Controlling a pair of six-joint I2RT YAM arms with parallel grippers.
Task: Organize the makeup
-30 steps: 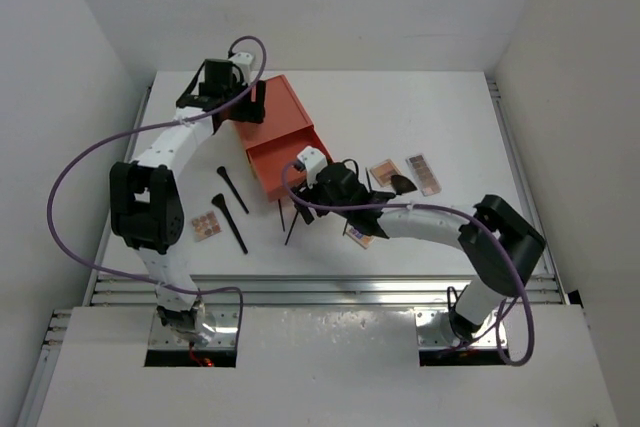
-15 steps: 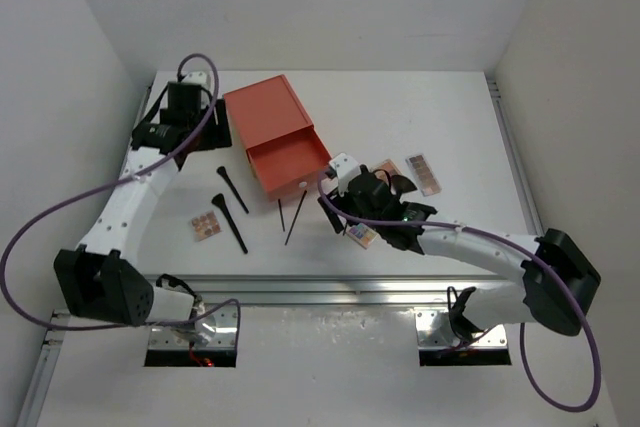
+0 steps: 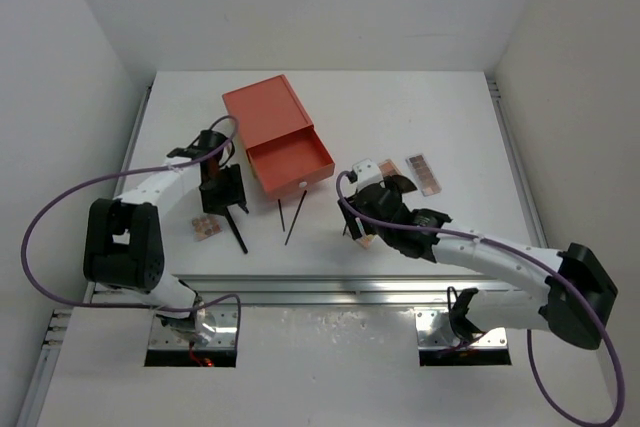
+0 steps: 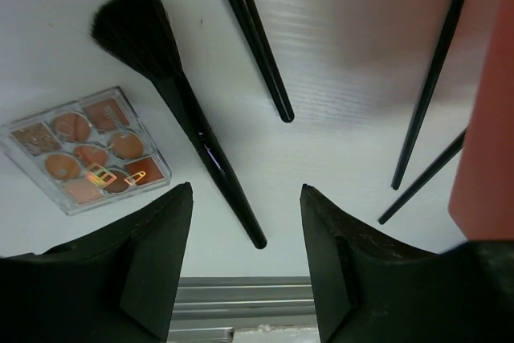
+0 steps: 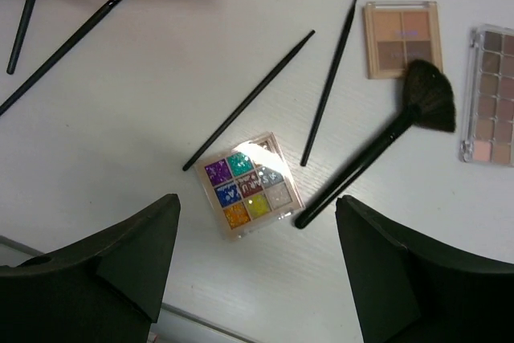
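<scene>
My left gripper (image 4: 246,189) hangs open over the table's left front, empty. The handle end of a black powder brush (image 4: 181,102) lies below the gap between its fingers. An orange-toned palette (image 4: 84,150) lies left of that brush, a second brush (image 4: 253,38) beyond it. My right gripper (image 5: 257,198) is open above a multicoloured palette (image 5: 249,186), not touching it. A fan brush (image 5: 377,146), a brown palette (image 5: 401,38), a long palette (image 5: 490,94) and thin black sticks (image 5: 249,100) lie around it. From above, the left gripper (image 3: 224,197) and the right gripper (image 3: 365,219) flank two sticks (image 3: 295,219).
The orange drawer box (image 3: 265,112) stands at the back left of centre with its drawer (image 3: 290,162) pulled out towards the front. Its side (image 4: 490,118) fills the right edge of the left wrist view. A metal rail (image 3: 330,287) runs along the table's near edge.
The left arm swung from over the box's back left part to the front left, over the brushes, its jaws narrowing. The right arm drew back from the drawer front, to over the multicoloured palette.
</scene>
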